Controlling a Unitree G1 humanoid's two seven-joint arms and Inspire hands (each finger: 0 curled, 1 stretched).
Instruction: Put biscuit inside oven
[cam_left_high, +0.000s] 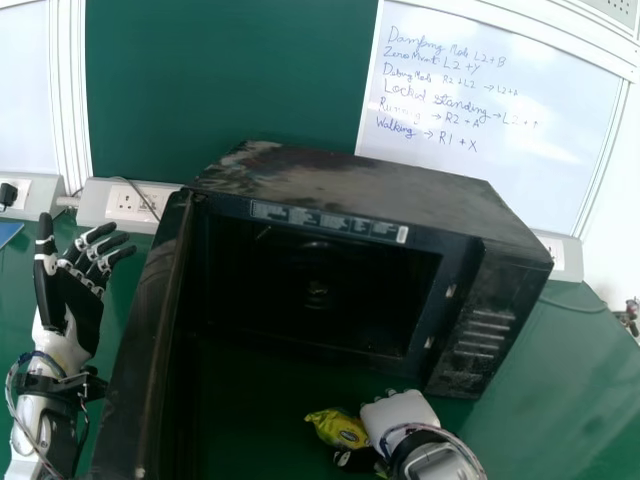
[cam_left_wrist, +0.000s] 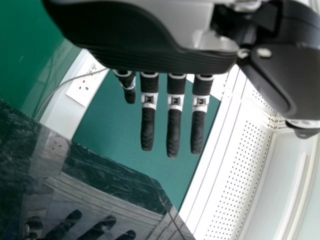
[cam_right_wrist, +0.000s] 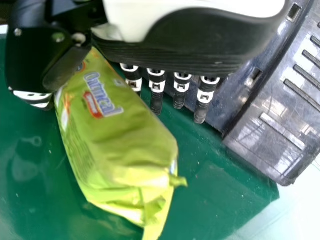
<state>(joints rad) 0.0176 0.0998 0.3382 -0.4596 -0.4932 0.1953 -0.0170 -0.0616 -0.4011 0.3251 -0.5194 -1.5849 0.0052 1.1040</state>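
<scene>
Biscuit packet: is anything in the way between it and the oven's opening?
Nothing visible stands between the biscuit packet and the oven; its door is open, off to the left in the head view.

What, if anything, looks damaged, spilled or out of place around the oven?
The biscuit packet at the right hand has a crumpled, ragged end; whether it's torn, I can't tell. The oven top looks patchy and smudged, perhaps from dirt or reflections. I see no spill.

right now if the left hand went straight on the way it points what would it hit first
Probably the wall ahead of the left hand, near the green board, with the open oven door alongside. Depth is unclear.
</scene>
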